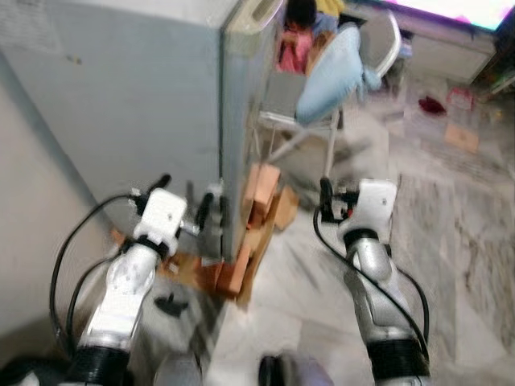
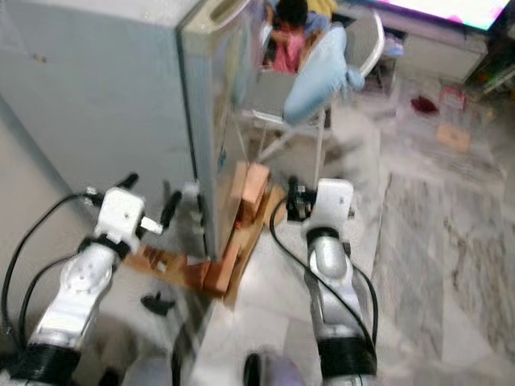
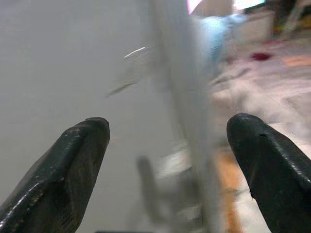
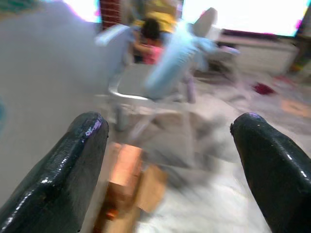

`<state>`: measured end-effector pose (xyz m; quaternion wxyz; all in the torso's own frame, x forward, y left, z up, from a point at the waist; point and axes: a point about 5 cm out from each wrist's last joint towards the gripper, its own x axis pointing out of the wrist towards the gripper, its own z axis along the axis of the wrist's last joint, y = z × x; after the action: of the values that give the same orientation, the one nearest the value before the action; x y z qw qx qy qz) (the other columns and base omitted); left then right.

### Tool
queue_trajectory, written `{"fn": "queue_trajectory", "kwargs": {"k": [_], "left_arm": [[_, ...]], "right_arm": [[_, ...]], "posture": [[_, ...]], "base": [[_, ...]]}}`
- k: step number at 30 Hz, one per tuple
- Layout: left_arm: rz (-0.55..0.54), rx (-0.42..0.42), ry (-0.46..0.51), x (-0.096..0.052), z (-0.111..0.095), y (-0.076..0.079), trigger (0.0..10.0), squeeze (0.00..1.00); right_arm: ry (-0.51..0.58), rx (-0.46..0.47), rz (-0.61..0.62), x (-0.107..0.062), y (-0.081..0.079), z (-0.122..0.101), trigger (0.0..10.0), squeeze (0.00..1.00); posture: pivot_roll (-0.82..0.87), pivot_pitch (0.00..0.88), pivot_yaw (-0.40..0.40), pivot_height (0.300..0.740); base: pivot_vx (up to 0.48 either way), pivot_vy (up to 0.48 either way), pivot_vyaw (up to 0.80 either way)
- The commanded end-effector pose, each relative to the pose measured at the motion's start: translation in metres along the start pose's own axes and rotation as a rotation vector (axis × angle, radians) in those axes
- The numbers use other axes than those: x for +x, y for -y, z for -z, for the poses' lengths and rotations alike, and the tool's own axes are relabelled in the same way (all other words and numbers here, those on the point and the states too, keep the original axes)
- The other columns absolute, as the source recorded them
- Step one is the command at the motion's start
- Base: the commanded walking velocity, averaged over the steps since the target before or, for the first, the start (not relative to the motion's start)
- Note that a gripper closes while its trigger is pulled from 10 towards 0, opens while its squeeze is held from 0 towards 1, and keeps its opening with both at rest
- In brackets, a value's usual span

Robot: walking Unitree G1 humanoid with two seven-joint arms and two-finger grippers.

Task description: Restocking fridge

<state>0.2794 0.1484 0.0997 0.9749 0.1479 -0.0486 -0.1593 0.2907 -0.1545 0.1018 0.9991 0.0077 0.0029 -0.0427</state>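
Before the tall grey fridge (image 1: 145, 96), its door edge toward us, our left gripper (image 3: 167, 145) spread wide near its side, our right gripper (image 4: 170, 141) likewise apart facing a grey chair (image 4: 146, 82), head views adding wooden blocks (image 1: 253, 217) at the base.

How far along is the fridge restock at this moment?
Nothing looks done yet. The fridge is shut; the robot faces its side and front corner. In hand: nothing; the left tool and right tool are both open and empty, raised near the corner. No items to stock can be made out, just bricks under the fridge and a chair beyond. Opening and loading are left.
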Motion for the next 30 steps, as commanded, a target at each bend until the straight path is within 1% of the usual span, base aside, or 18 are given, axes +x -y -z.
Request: {"fn": "queue_trajectory", "kwargs": {"k": [1,4,6,8,10,11,13,18,19,21,23,27,30], "left_arm": [[0.039,-0.004,0.016,0.000,-0.003,0.007,10.0,0.00],[0.047,-0.014,0.016,-0.001,-0.004,0.007,10.0,0.00],[0.056,-0.053,0.017,0.000,-0.005,0.009,10.0,0.00],[0.047,-0.058,0.015,0.001,-0.005,0.009,10.0,0.00],[0.008,-0.066,0.003,0.004,-0.004,0.005,10.0,0.00],[-0.056,-0.077,-0.012,0.007,-0.001,-0.002,10.0,0.00],[-0.121,-0.092,-0.026,0.011,0.000,-0.010,10.0,0.00],[-0.214,-0.106,-0.047,0.016,0.002,-0.023,10.0,0.00],[-0.288,-0.089,-0.069,0.018,0.003,-0.031,10.0,0.00],[-0.339,-0.074,-0.078,0.019,0.004,-0.036,10.0,0.00],[-0.353,-0.111,-0.075,0.021,0.003,-0.038,10.0,0.00],[-0.371,-0.123,-0.070,0.028,0.001,-0.039,10.0,0.00],[-0.358,-0.149,-0.051,0.040,-0.005,-0.037,10.0,0.00]], "right_arm": [[-0.002,0.002,0.015,0.000,0.004,0.000,10.0,0.00],[-0.003,0.002,0.015,0.000,0.004,0.000,10.0,0.00],[-0.003,0.000,0.014,0.000,0.004,0.000,10.0,0.00],[-0.003,-0.001,0.012,0.000,0.004,0.000,10.0,0.00],[-0.003,-0.001,0.011,0.000,0.004,0.000,10.0,0.00],[-0.002,0.001,0.011,0.000,0.004,-0.001,10.0,0.00],[0.002,-0.001,0.008,0.000,0.004,-0.002,10.0,0.00],[0.004,-0.003,0.009,0.000,0.004,-0.002,10.0,0.00],[0.003,-0.005,0.010,-0.001,0.005,-0.002,10.0,0.00],[0.003,-0.006,0.011,-0.001,0.006,-0.002,10.0,0.00],[0.004,-0.007,0.011,-0.002,0.006,-0.002,10.0,0.00],[0.001,-0.008,0.009,-0.002,0.006,-0.002,10.0,0.00],[0.001,-0.011,0.004,-0.002,0.005,-0.002,10.0,0.00]], "posture": [[0.04,0.092,-0.077,0.740],[0.04,0.094,-0.078,0.740],[0.04,0.093,-0.079,0.740],[0.04,0.094,-0.079,0.740],[0.04,0.094,-0.081,0.740],[0.04,0.094,-0.081,0.740],[0.03,0.096,-0.082,0.740],[0.03,0.095,-0.082,0.740],[0.02,0.095,-0.080,0.740],[0.02,0.095,-0.080,0.740],[0.02,0.099,-0.080,0.740],[0.02,0.103,-0.082,0.740],[0.02,0.105,-0.084,0.740]], "base": [[0.000,0.000,-0.80],[0.000,0.000,-0.80],[0.000,0.000,-0.80],[0.000,0.000,-0.80],[0.000,0.000,-0.80],[0.000,0.000,-0.44],[0.000,0.000,0.00],[0.000,0.000,0.00],[0.000,0.000,0.00],[0.000,0.000,0.00],[0.000,0.000,0.00],[0.000,0.000,0.00],[0.000,0.000,0.00]]}}
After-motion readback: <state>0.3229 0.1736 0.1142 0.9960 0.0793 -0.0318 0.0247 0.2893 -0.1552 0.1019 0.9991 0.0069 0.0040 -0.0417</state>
